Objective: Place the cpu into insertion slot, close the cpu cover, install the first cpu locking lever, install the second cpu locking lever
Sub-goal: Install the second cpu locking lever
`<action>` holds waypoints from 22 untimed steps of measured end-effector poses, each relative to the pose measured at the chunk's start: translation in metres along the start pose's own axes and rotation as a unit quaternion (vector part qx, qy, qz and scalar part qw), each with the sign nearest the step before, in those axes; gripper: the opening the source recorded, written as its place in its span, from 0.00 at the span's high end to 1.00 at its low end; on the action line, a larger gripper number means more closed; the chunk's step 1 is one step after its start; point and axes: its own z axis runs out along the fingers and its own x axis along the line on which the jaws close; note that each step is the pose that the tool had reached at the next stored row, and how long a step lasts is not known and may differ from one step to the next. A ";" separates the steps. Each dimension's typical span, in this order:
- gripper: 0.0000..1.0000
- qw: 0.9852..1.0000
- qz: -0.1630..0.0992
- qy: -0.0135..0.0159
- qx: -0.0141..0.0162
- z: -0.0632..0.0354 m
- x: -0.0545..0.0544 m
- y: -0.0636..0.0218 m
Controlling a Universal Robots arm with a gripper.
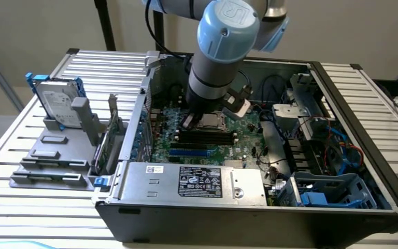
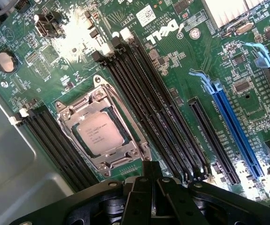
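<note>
The cpu (image 2: 98, 135), silver-grey with printed text, lies in the insertion slot (image 2: 139, 149) on the green board. The cpu cover (image 2: 69, 123), a silver frame, lies flat around the chip, which shows through its window. My gripper (image 2: 149, 171) is shut with nothing between its black fingers, and its tip stands just off one edge of the socket. In the exterior view the arm (image 1: 216, 67) reaches down into the open computer case, right over the socket (image 1: 211, 122).
Long black memory slots (image 2: 144, 93) flank the socket on both sides. A blue expansion slot (image 2: 233, 126) lies further off. The power supply (image 1: 192, 181) sits at the case's front, a blue drive cage (image 1: 330, 192) at the exterior view's right, a hard drive (image 1: 55, 101) outside the case at its left.
</note>
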 end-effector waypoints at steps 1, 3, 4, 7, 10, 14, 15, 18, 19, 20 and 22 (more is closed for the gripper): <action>0.89 1.000 0.000 0.000 0.000 0.0006 0.000 0.0000; 0.89 1.000 0.000 0.000 0.000 0.0021 0.000 0.0000; 0.89 1.000 0.000 0.000 0.000 0.0028 -0.001 0.0000; 0.89 1.000 0.000 0.000 -0.001 0.0050 -0.002 -0.0002; 0.89 1.000 -0.001 0.001 -0.001 0.0071 -0.003 -0.0007; 0.89 1.000 -0.001 0.001 -0.002 0.0089 -0.003 -0.0020; 0.89 1.000 -0.001 0.001 -0.002 0.0094 -0.003 -0.0023; 0.89 1.000 -0.001 0.001 -0.002 0.0104 -0.003 -0.0030; 0.89 1.000 -0.001 0.001 -0.002 0.0106 -0.002 -0.0032; 0.89 1.000 -0.001 0.001 -0.002 0.0109 -0.002 -0.0034; 0.89 1.000 -0.001 0.001 -0.002 0.0115 -0.001 -0.0038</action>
